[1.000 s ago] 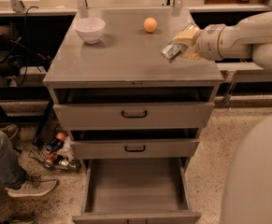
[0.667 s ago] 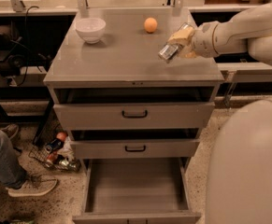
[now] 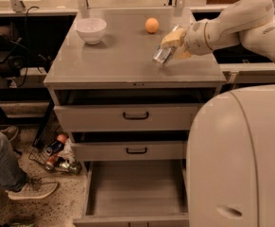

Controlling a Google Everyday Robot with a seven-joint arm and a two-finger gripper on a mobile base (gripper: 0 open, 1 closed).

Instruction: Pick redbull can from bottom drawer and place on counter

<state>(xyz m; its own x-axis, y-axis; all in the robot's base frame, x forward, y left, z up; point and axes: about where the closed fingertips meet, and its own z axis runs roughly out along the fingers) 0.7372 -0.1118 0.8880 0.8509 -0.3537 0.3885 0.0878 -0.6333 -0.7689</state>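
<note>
My gripper [image 3: 171,45] reaches in from the right over the right part of the counter [image 3: 123,56]. It is shut on the redbull can [image 3: 162,54], a slim silvery can held tilted, its lower end just above or touching the counter surface. The bottom drawer [image 3: 134,188] is pulled out below, its flat grey floor bare.
A white bowl [image 3: 90,30] and an orange ball [image 3: 151,25] sit at the back of the counter. Two partly open drawers with black handles [image 3: 135,116] are under the counter. Colourful cans [image 3: 56,152] lie on the floor at left by a person's leg [image 3: 4,167]. My white body [image 3: 241,160] fills the right.
My gripper with the can has moved left and slightly toward the counter's front, carrying the can lower over the surface. My body fills more of the right side.
</note>
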